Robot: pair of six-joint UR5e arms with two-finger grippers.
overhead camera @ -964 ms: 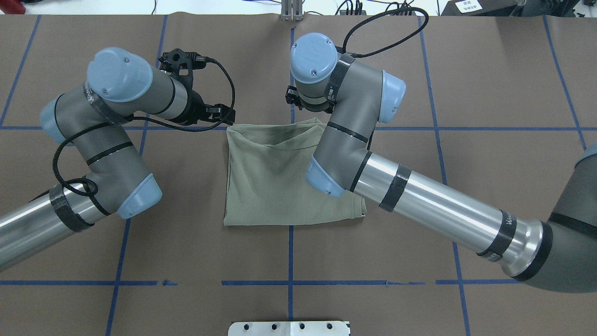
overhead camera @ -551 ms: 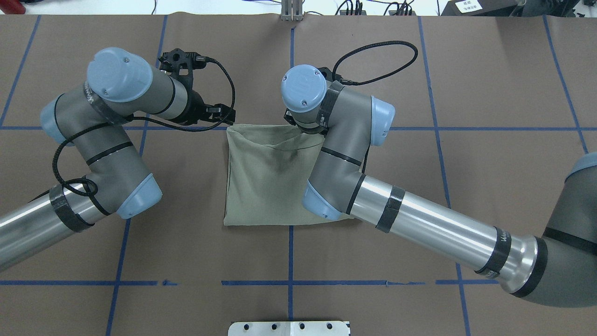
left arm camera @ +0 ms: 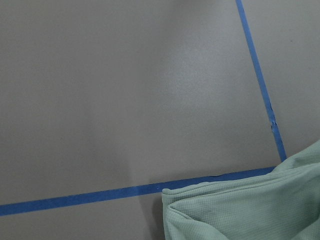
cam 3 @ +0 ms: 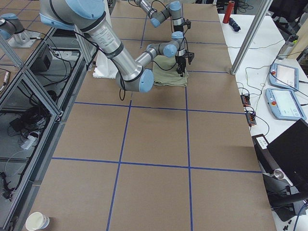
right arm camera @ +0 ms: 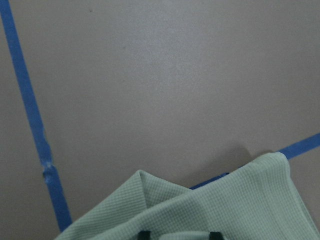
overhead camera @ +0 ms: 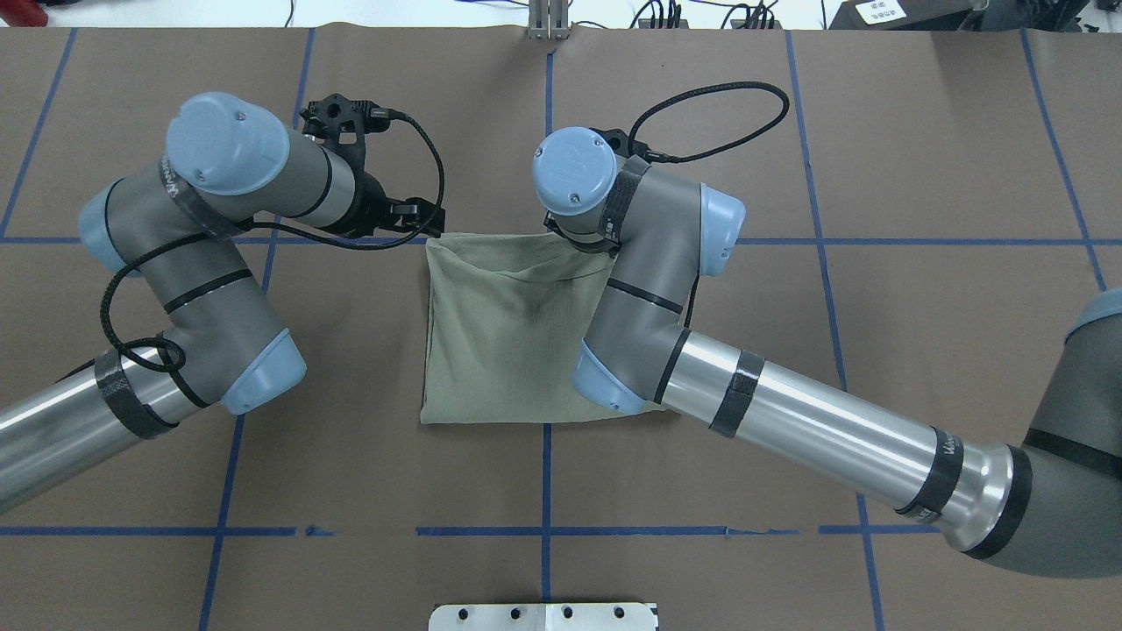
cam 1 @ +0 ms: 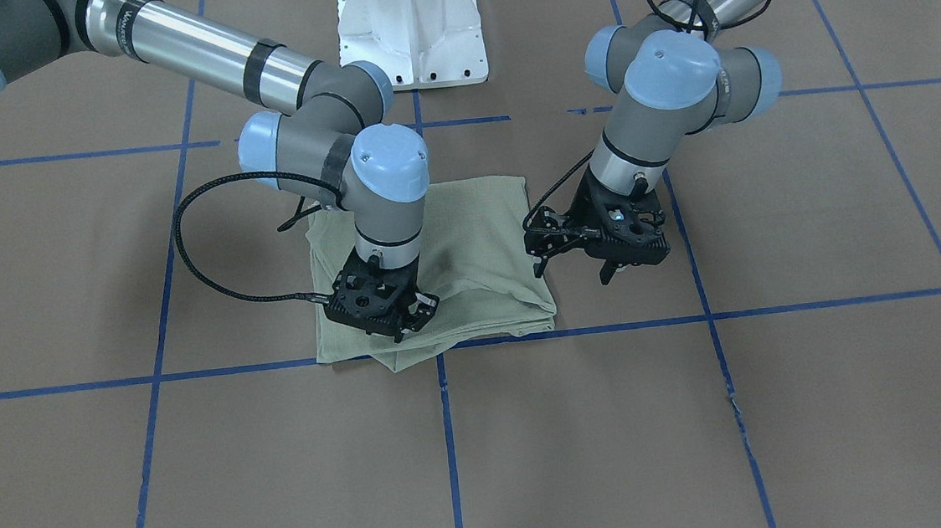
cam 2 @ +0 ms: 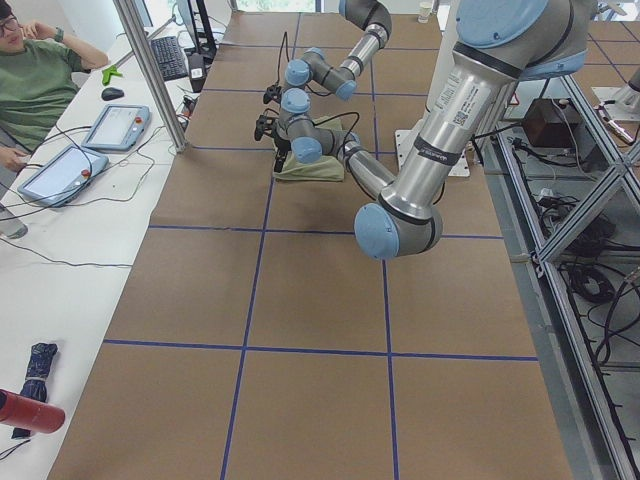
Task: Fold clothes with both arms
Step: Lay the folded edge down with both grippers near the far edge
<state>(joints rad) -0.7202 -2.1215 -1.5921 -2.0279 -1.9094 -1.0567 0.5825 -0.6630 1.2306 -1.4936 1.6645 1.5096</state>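
Sage-green shirt (cam 1: 468, 239), folded, on brown table (cam 1: 784, 407). Right gripper (cam 1: 395, 324) closing on its far edge; left gripper (cam 1: 572, 273) just beside, parted, empty. Risk: lifted fold slipping, undoing layers.

Overhead and front views opposed, side views endwise, wrist views close on shirt (overhead camera: 500, 342)

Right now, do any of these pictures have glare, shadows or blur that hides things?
Front-facing view: even light, and the right gripper casts a soft shadow on the shirt. Overhead view: bright sheen along the right arm's silver tube. Both wrist views: sharp, and the shirt's knit texture shows clearly. Side views: the shirt is too small for detail.
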